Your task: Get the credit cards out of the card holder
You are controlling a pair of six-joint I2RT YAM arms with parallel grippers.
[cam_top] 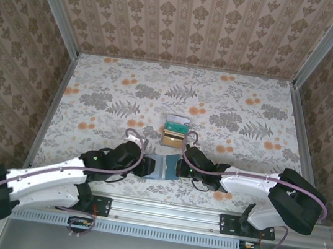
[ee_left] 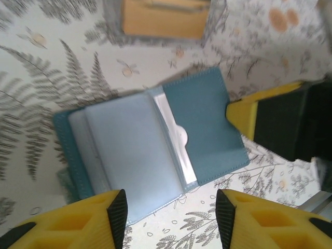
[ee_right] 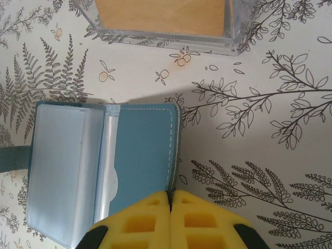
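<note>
Open card holder (cam_top: 161,165) on table (cam_top: 250,112) nr front edge; credit cards (cam_top: 176,126) just behind.

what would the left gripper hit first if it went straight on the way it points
Most likely the open card holder, its grey-blue inner panel lying right ahead of the left gripper; depth is hard to judge.

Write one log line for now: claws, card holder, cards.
left claw: open, over card holder | right claw: shut on its right edge | card holder: lying open | teal card, tan card: out, beyond it
</note>
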